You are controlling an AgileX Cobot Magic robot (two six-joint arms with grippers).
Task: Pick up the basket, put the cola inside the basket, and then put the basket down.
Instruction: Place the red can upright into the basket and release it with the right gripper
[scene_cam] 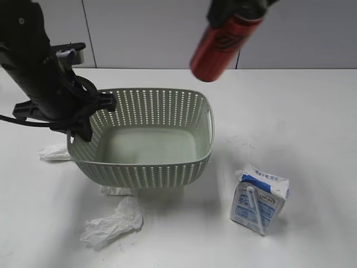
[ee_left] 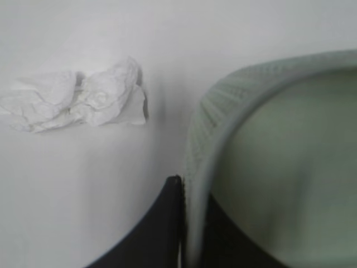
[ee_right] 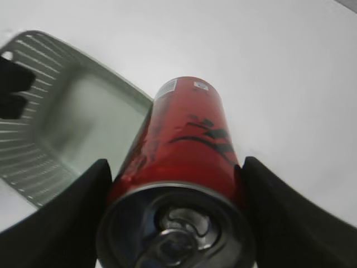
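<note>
Mid-task: at centre frame, the basket is clamped at its left rim by the left gripper and appears raised slightly off the table, judging by its shadow. At upper right, the right gripper grips the cola, tilted, above the basket's far right corner. Remaining: release the cola inside, then set the basket down.

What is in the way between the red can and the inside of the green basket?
Nothing visible. The right tool holds the cola tilted in the air above the basket's far right side. The basket, gripped at its left rim by the left tool, is open on top with nothing seen inside.
</note>
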